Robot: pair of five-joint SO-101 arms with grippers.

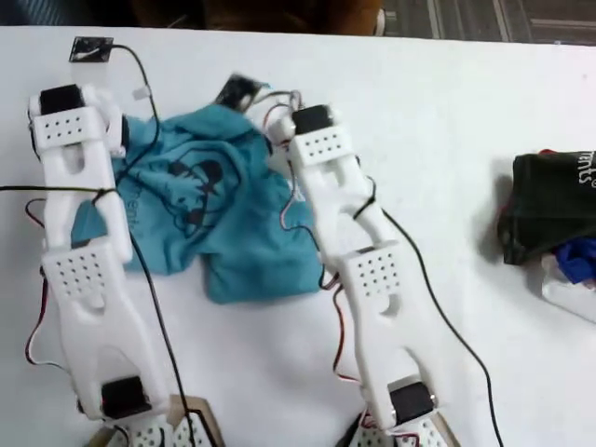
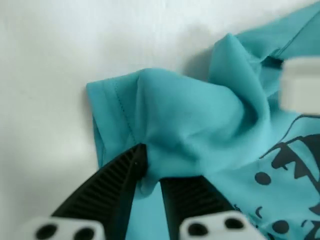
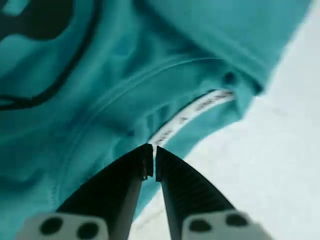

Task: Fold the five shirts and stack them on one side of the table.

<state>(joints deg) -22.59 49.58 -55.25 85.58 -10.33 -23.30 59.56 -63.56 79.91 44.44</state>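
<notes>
A teal shirt (image 1: 219, 219) with a dark print lies crumpled on the white table (image 1: 438, 112) between my two arms. My left arm (image 1: 79, 168) stands over its left edge. There my left gripper (image 2: 150, 164) is shut on a raised fold of the teal shirt (image 2: 200, 125) near a hemmed edge. My right arm (image 1: 326, 154) is at the shirt's far right corner. My right gripper (image 3: 152, 157) is shut on nothing, above the collar of the teal shirt (image 3: 125, 75), right at the white neck label (image 3: 200, 107).
A dark folded shirt (image 1: 549, 205) sits at the table's right edge on top of blue cloth (image 1: 577, 256) and something white. Cables run along both arms. A small black square (image 1: 90, 48) lies at the far left.
</notes>
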